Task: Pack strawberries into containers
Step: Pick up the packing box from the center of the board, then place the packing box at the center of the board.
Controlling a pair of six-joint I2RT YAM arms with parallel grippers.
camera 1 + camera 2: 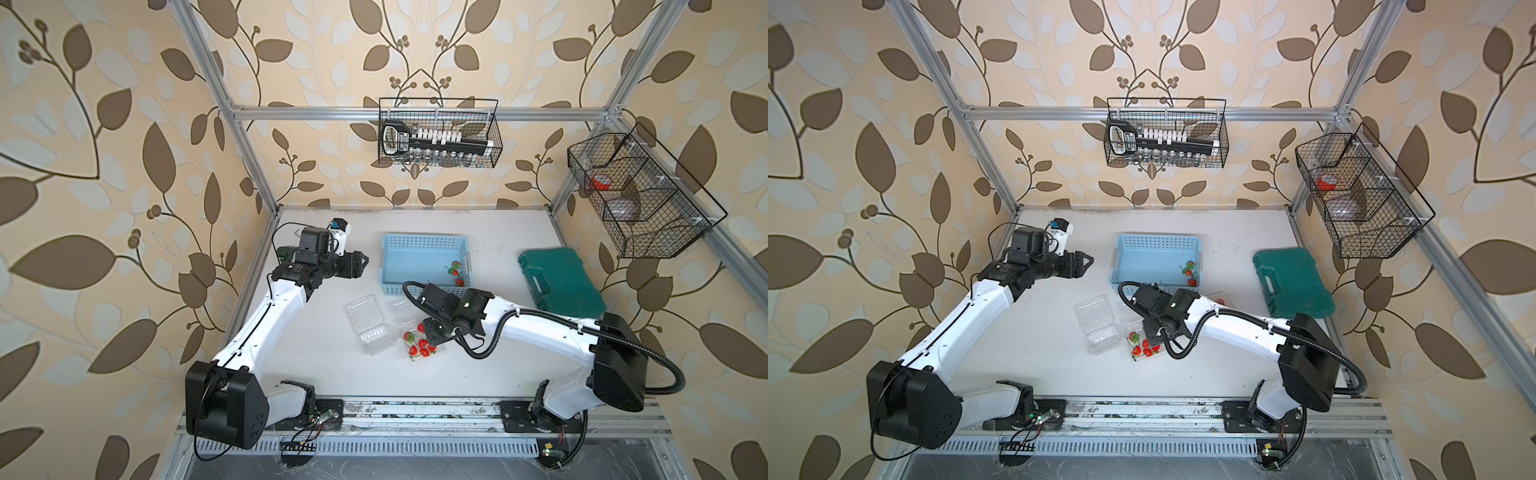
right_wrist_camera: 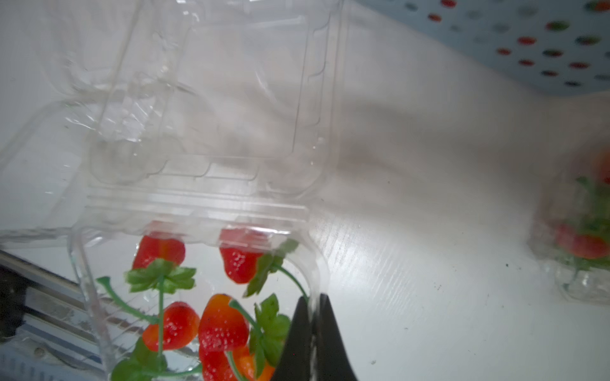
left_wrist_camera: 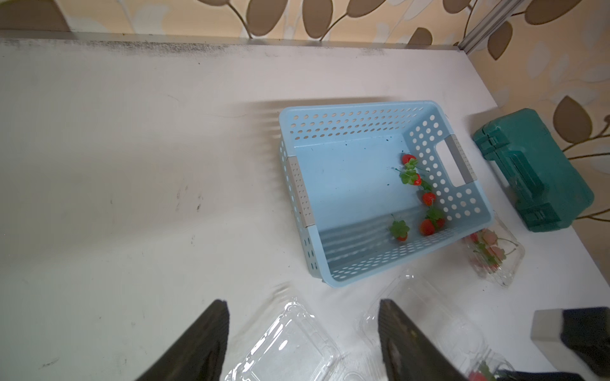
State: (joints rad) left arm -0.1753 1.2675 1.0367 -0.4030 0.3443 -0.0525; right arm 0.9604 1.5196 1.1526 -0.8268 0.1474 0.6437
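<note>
Right wrist view: right tool point(image 2: 312, 339), jaws together, pinched on the clear side wall of the packed punnet point(image 2: 198, 211).
- Contents: several strawberries point(image 2: 222, 326), stems tangled. The hinged lid point(image 2: 211, 99) is laid open on the bench point(image 2: 429, 231).
- Outward from that wall is bare bench as far as the closed punnet point(image 2: 581, 244), which is blurred, has berries inside and stands well apart.
- Empty punnet point(image 1: 368, 322): lid open, just beside the packed one, on its left.
- Left tool point(image 3: 302, 301): jaws apart, holding nothing, raised over the bench's left side, with clear surface beneath it and back to the rear edge.
- Blue basket point(image 3: 346, 125): behind the punnets. Loose strawberries point(image 3: 429, 198) are gathered at the end nearest the green case point(image 1: 561, 282).
- Bare strip between the punnets and the front rail.
</note>
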